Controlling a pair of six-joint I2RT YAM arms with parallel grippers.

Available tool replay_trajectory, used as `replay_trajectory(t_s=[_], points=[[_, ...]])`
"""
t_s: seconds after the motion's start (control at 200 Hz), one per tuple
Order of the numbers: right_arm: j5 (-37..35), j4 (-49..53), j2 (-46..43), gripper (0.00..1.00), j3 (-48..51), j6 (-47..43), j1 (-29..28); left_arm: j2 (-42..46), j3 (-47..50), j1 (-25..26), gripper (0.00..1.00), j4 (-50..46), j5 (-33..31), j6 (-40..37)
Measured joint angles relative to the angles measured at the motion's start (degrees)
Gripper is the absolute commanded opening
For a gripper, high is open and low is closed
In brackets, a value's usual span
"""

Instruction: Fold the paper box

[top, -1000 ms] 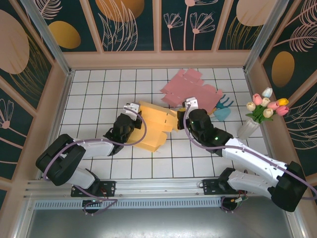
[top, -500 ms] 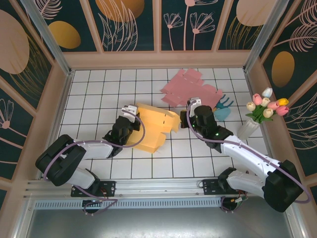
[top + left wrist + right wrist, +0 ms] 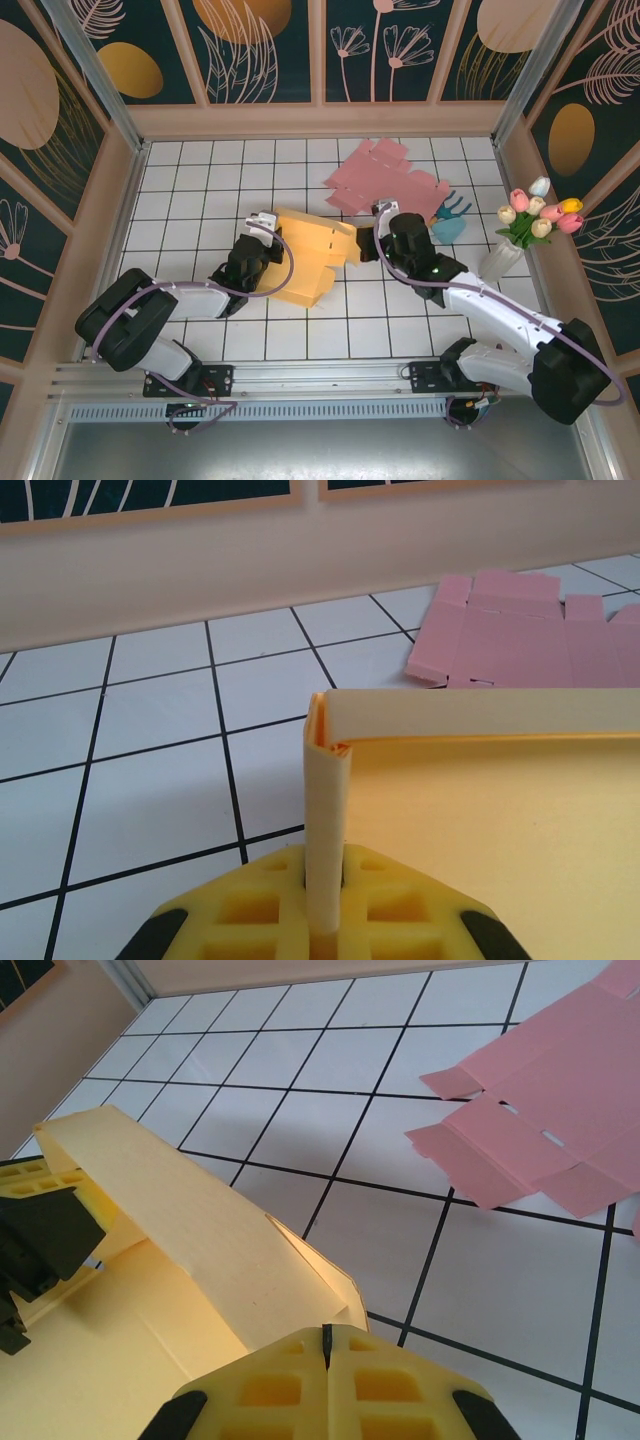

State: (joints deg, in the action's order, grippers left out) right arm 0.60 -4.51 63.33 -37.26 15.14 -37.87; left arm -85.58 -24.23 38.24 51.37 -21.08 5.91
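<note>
— Two grippers holding?
— My left gripper point(image 3: 325, 905) clamps a flap point(image 3: 326, 820) of the yellow paper box point(image 3: 310, 258), well away from the pink sheet point(image 3: 385, 180). My right gripper point(image 3: 326, 1345) is clenched; hold unclear. Pulling apart could tear it.

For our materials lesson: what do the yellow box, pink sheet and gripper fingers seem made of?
The yellow box: thin card or stiff paper, matte; it holds sharp creases and a doubled edge. The pink sheet: likely the same card, matte, with die-cut flaps and slots. The left gripper's fingers: probably moulded plastic or rubber, with gridded hollows.
</note>
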Motion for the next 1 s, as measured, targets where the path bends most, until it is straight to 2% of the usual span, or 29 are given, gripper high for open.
replay_trajectory(t_s=[0.601, 1.001], points=[[1.9, -1.3, 10.8, 0.00, -4.8, -1.0, -0.9, 0.0, 0.0, -0.1, 0.00, -0.4, 0.0, 0.8], [-6.9, 3.1, 13.5, 0.00, -10.1, -1.1, -6.1, -0.2, 0.0, -0.1, 0.00, -1.7, -3.0, 3.4]])
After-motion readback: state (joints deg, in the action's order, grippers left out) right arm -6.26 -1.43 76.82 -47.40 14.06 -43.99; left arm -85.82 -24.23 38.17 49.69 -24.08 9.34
